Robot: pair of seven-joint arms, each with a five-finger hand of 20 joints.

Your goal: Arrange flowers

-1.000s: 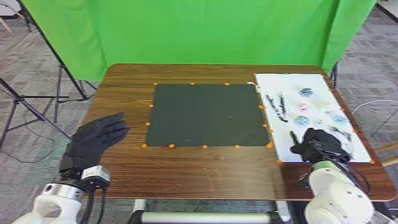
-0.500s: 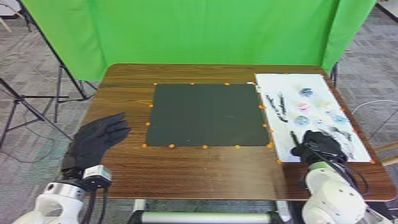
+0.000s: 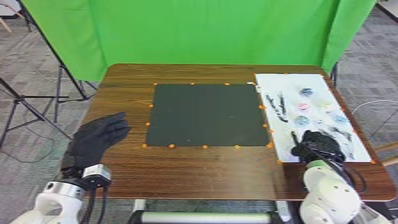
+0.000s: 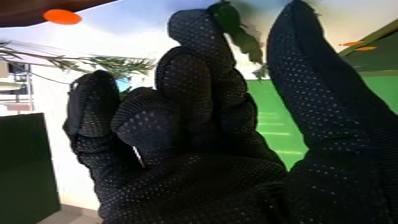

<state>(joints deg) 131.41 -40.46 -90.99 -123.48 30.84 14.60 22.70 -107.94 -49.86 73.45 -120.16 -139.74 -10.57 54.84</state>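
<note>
Over the near end of the white sheet is my right hand, beside a thin dark green stem. Farther up the sheet lie dark stems and small blue, pink and pale flowers. In the right wrist view, my right hand has relaxed, slightly bent fingers and a straight thumb, with a gap between them. A green leafy stem is by the fingertips there, and feathery sprigs are beyond. My left hand hovers at the table's left side with relaxed fingers.
A dark square mat, with orange markers along its edges, lies mid-table on the brown wood. The white sheet is to its right. A green backdrop stands behind the table, with a tripod stand at the left.
My right hand has shifted slightly over the near end of the sheet, and its arm has swung a little to the left. My left hand has stayed still.
</note>
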